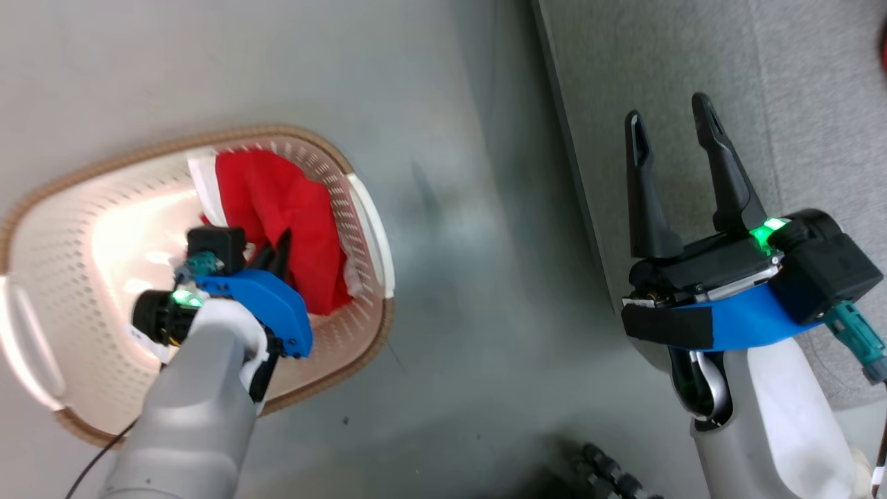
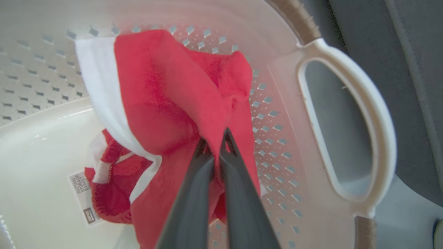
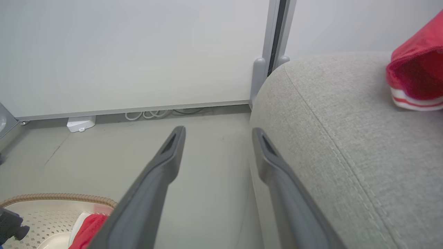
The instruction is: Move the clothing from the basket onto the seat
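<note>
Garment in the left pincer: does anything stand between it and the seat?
Only the basket's wall and handle on the seat side; the garment, gripped by the shut left pincer, must rise over them. Beyond lies floor. The open right pincer hangs at the seat's near edge, possibly in the path.

The light I am working with is soft and even. In the head view the cream-white perforated plastic basket [image 1: 62, 235] is overexposed: its floor glares warm white with a pink tinge. A broad, faint shadow darkens the smooth grey floor [image 1: 471, 263] along the edge of the light-grey fabric seat [image 1: 693, 62]. In the left wrist view the wide lens bows the basket's handle, the bright-red soft jersey clothing [image 2: 166, 97] looks slightly out of focus, and the left gripper [image 2: 215, 138] blurs toward the bottom edge. In the right wrist view the right gripper [image 3: 218, 130] blurs low down, the seat's weave is crisp mid-frame, and the pale wall [image 3: 131, 52] is flatly lit.
</note>
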You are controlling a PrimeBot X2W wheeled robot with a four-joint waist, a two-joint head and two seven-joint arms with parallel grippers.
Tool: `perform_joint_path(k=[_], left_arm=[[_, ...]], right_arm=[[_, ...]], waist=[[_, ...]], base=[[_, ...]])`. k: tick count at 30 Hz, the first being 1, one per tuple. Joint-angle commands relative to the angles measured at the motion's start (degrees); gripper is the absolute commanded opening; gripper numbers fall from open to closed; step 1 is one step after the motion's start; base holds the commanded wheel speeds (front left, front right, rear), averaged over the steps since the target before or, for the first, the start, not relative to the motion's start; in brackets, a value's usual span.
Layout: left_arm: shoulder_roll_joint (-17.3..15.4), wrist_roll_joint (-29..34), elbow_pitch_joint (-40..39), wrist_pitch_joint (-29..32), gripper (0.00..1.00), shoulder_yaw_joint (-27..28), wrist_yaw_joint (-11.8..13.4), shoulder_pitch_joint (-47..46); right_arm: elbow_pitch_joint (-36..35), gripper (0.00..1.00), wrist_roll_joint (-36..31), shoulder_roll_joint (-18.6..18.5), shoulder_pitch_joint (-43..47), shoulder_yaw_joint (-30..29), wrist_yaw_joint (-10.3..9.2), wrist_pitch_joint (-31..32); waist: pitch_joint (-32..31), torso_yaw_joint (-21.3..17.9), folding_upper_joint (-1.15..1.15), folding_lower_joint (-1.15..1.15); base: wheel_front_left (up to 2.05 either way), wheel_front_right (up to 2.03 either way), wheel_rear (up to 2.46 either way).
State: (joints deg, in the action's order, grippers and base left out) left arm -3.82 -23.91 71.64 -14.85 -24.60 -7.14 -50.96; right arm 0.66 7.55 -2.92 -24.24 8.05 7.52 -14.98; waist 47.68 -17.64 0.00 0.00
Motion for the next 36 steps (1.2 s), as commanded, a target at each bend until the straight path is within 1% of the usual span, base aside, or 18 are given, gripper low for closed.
perform_joint_path(k=[1, 9, 14, 18, 27, 36], left_arm=[[0.12, 0.25, -0.37, -0.35, 0.00, -0.26, -0.01, 1.00], [0.69, -0.07, -7.03, -0.39, 0.00, -1.78, -0.31, 6.33], [0.87, -0.57, -11.28, -0.40, 0.00, -2.73, -0.35, 9.95], [0.92, -3.05, -15.14, -0.38, 0.00, -5.41, -0.38, 13.05], [0.86, -7.92, -20.77, -0.38, 0.00, -11.03, -0.39, 12.96], [0.85, -13.12, -25.04, 0.68, 0.00, -16.96, -0.40, 8.19]], right_arm=[[0.47, 1.00, -0.41, 0.06, 0.31, -0.20, -0.06, -0.28], [5.71, 1.00, -1.20, 0.03, 4.05, -0.54, -0.06, -0.19], [7.83, 1.00, -1.54, 0.02, 6.67, -0.84, -0.06, 0.89], [8.88, 1.00, -1.85, 0.02, 9.22, -1.43, -0.06, 1.77], [9.77, 1.00, -1.52, 0.03, 13.65, -1.79, -0.05, 3.60], [9.74, 1.00, -1.26, 0.03, 16.28, -1.46, -0.05, 5.25]], waist=[[-4.83, 2.56, 0.00, 0.00], [-18.87, 7.43, 0.00, 0.00], [-26.44, 9.72, 0.00, 0.00], [-32.03, 11.37, 0.00, 0.00], [-40.86, 14.17, 0.00, 0.00], [-45.36, 15.88, 0.00, 0.00]], base=[[0.00, 0.00, 0.00], [0.00, 0.00, 0.00], [0.00, 0.00, 0.00], [0.00, 0.00, 0.00], [0.00, 0.00, 0.00], [0.00, 0.00, 0.00]])
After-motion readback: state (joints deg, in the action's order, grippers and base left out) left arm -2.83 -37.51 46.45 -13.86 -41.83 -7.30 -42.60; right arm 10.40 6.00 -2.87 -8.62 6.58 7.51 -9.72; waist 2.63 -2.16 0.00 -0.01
